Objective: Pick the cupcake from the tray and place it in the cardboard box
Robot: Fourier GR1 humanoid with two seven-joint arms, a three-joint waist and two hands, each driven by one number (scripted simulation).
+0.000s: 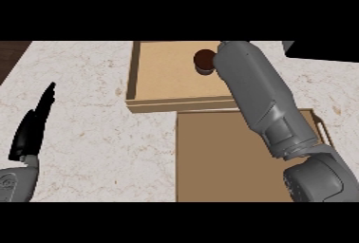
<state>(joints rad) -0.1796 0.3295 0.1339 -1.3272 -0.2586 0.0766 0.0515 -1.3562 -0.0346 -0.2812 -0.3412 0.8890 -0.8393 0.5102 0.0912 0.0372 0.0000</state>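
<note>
A dark brown cupcake [202, 59] sits inside the open cardboard box [161, 71], near its far right side. My right forearm [256, 90] reaches over the box and covers the cupcake's right edge. The right hand itself is hidden beyond the forearm's end, so its fingers do not show. The flat brown tray [217, 161] lies just in front of the box, with nothing visible on its bare part. My left hand [32, 128] rests open at the left edge, fingers up, well apart from box and tray.
The pale marble counter [91, 142] spreads to the left of box and tray. A dark object [322, 50] sits at the far right corner, and dark wood [13, 52] shows at the far left. The tray's right rim has a handle [322, 130].
</note>
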